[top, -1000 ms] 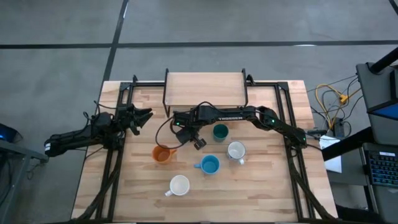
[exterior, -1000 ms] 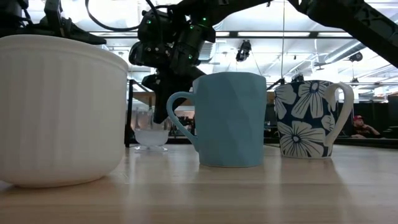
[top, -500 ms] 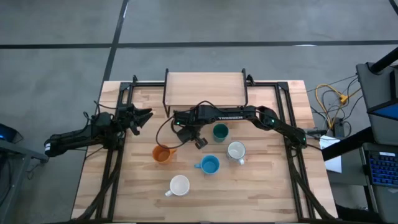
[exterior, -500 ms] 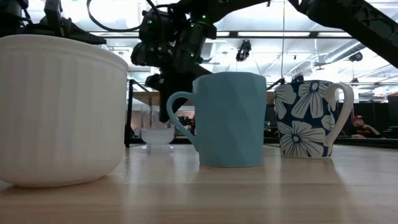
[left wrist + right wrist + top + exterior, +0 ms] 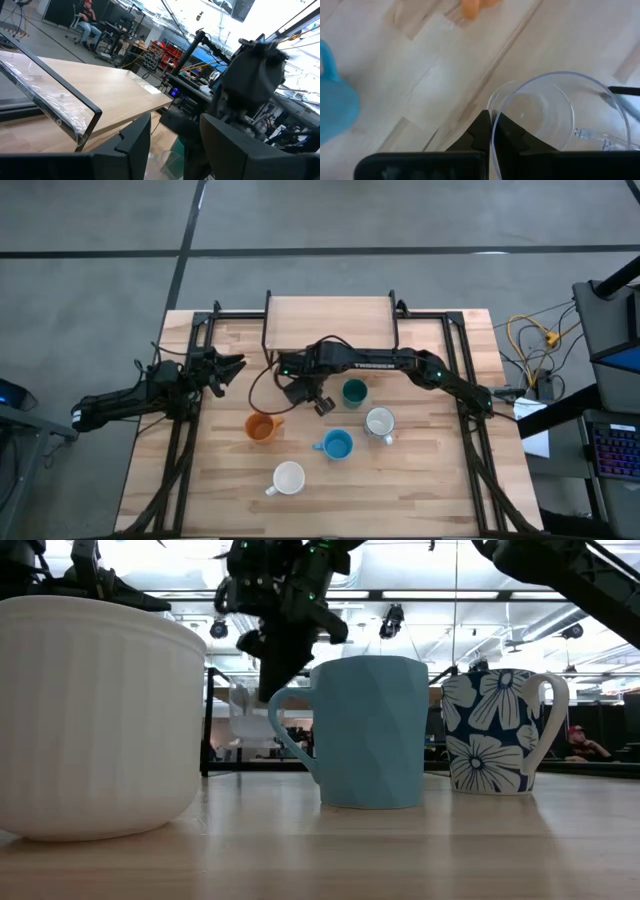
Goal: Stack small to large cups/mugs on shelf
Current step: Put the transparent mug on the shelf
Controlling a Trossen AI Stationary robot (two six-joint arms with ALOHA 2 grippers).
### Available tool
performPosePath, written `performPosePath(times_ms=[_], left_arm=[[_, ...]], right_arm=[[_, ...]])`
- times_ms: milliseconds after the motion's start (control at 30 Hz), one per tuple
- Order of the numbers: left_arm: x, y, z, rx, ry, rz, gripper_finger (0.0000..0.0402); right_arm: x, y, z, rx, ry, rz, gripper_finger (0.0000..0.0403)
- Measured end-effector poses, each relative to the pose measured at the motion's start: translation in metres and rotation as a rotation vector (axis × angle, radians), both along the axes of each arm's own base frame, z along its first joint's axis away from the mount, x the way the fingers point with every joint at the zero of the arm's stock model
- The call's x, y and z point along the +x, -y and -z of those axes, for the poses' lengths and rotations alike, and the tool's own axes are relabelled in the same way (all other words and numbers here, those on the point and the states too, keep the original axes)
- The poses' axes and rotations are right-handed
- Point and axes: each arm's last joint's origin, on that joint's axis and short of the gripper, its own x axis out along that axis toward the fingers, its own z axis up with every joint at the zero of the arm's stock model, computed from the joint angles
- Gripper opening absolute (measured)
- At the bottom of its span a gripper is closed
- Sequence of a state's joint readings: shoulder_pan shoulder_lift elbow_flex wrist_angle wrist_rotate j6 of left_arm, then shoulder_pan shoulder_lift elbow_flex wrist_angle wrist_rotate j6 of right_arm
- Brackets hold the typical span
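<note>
Clear glass cup: the small clear glass cup hangs off the table in the right gripper, its rim pinched between the two dark fingers; in the low view it floats above the tabletop, in front of the shelf.
Shelf: the low rack with a light wooden plank top on thin black legs stands at the far edge of the table; no cup shows on it.
Orange cup: the small orange cup sits on the table, near the lifted glass.
Dark green mug: the dark green mug stands just beside the right gripper.
Floral mug: the grey-white mug with a blue flower pattern waits on the table, right of centre.
Light blue mug: the light blue faceted mug stands near the middle.
White cup: the ribbed white cup sits nearest the front edge.
Left gripper: the left gripper waits at the table's left side, its jaws spread on nothing.
Progress: by these views the job is at its first cup; one is in the air, none is shelved, five remain on the wooden tabletop.
</note>
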State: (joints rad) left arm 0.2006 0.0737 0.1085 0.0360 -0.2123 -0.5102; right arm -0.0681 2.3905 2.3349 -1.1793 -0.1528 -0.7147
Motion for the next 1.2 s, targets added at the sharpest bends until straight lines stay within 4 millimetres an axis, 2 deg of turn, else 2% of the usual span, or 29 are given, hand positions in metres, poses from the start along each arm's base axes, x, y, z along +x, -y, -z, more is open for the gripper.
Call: performPosePath(times_ms=[167, 400, 667, 833, 1000, 1200], left_arm=[[0.000, 0.000, 0.000, 0.000, 0.000, 0.000, 0.0157], [0.000, 0.000, 0.000, 0.001, 0.000, -0.001, 0.0157], [0.000, 0.000, 0.000, 0.001, -0.001, -0.001, 0.0157], [0.000, 0.000, 0.000, 0.001, -0.001, -0.001, 0.0157], [0.000, 0.000, 0.000, 0.001, -0.001, 0.000, 0.0157], [0.000, 0.000, 0.000, 0.000, -0.001, -0.001, 0.0157]], right_arm=[[-0.003, 0.000, -0.011, -0.020, 0.010, 0.010, 0.0009], [-0.012, -0.003, -0.018, -0.022, -0.039, 0.003, 0.0008], [-0.020, -0.013, -0.036, -0.046, -0.013, -0.020, 0.0008], [-0.027, -0.016, -0.056, -0.059, 0.030, -0.035, 0.0008], [-0.032, -0.014, -0.067, -0.143, 0.060, -0.037, 0.0008], [-0.031, -0.003, -0.076, -0.161, 0.125, -0.008, 0.0008]])
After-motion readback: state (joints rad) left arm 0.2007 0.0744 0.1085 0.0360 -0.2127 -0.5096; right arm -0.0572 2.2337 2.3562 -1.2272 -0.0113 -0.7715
